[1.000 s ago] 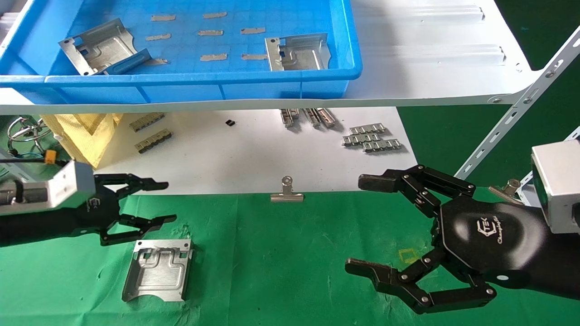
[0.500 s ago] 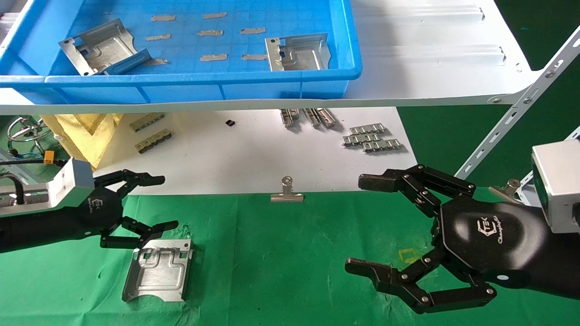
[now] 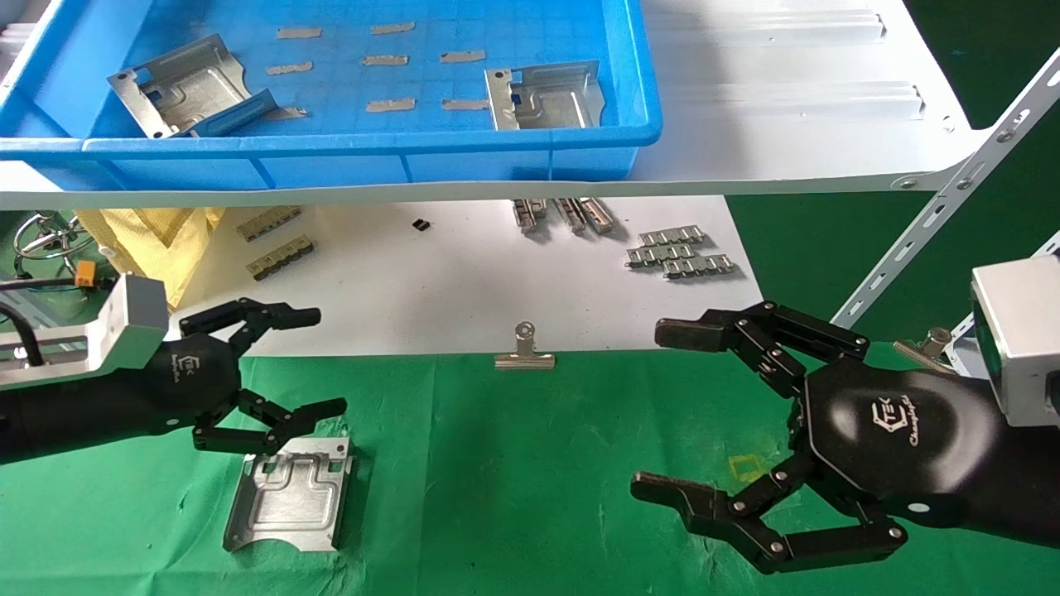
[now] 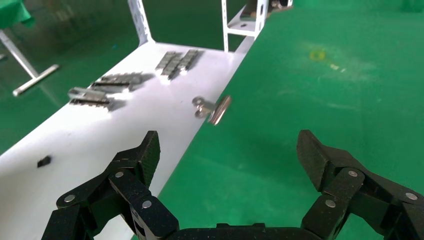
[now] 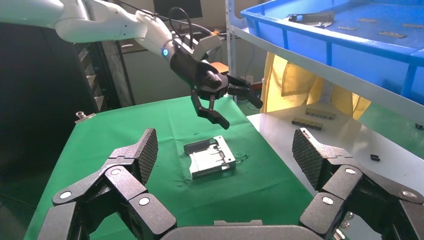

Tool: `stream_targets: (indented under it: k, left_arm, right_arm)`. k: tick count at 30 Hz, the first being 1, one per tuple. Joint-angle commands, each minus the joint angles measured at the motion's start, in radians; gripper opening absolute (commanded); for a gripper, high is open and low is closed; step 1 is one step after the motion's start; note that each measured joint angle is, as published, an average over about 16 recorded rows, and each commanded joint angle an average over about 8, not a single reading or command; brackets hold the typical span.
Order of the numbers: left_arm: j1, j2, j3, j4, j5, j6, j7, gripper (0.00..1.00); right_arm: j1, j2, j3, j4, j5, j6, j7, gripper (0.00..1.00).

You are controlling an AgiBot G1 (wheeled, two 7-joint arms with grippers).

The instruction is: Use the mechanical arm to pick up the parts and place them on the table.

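My left hand [image 3: 294, 364] hangs wide open and empty above one part [image 3: 287, 494] lying on the green counter [image 3: 513, 472]. I judge the next reach is down to that part on the cloth. The right hand [image 3: 671, 414] idles open.

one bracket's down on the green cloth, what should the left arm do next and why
Probably come down over the bracket on the green cloth to grasp it. The left gripper is open and empty, above the bracket on the cloth, as the right wrist view shows. Two brackets remain in the bin. The right gripper is parked open.
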Motion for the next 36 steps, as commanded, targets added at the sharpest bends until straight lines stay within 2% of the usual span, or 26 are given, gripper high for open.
stream_targets:
  k: [1,36]
  left_arm:
    - [0.018,-0.008,-0.016,-0.041,-0.008,-0.004,-0.025,1.00]
    - [0.330,-0.141,-0.296,-0.758,-0.152,-0.067,-0.465,1.00]
  right_arm:
    - [0.000,0.000,0.000,0.000,0.000,0.000,0.000,1.00]
    - [0.000,0.000,0.000,0.000,0.000,0.000,0.000,1.00]
